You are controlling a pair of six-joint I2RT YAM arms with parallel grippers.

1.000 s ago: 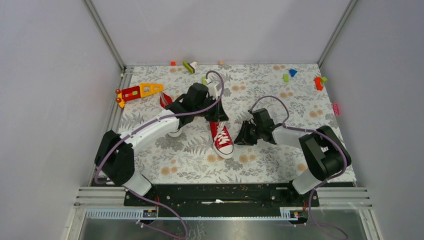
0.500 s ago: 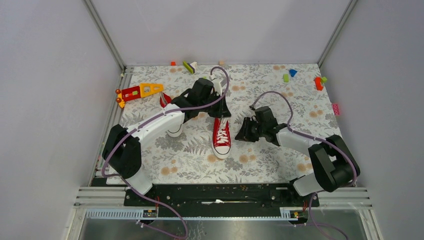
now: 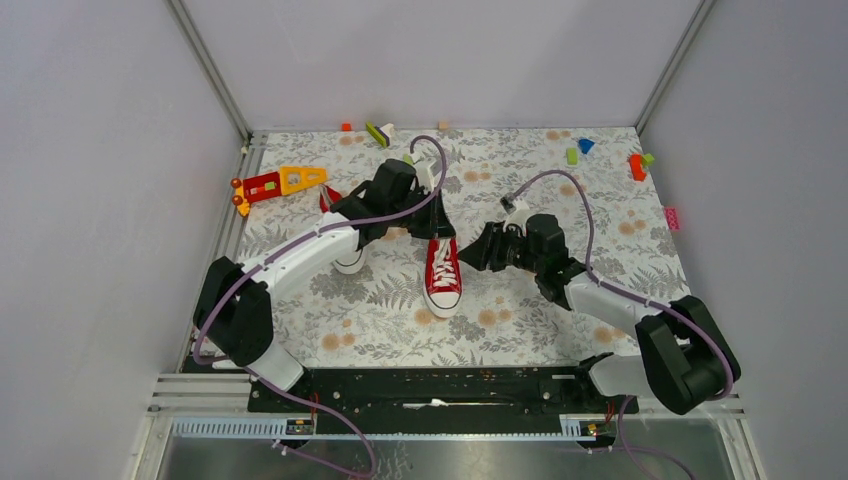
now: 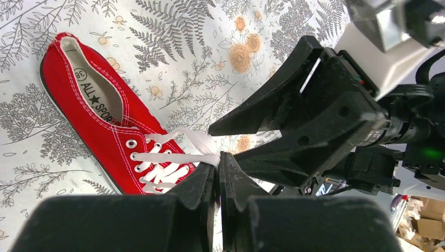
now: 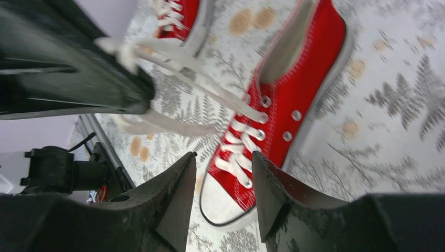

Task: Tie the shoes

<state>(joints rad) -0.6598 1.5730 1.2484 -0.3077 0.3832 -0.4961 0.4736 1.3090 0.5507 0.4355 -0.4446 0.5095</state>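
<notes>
Now the left claw is pinching a white lace of the red shoe lying centrally on the desk, toe toward six o'clock. The right claw, hovering released at the shoe's three o'clock, is likely needing to catch the free lace.

The left arm stretches from the lower left of the top view up to the centre. The left gripper points down, its fingers pressed almost together and pinching a lace at their tips. The right arm runs from the lower right toward the centre, forearm low. The right gripper aims left, close beside the left gripper, its fingers spread apart.
</notes>
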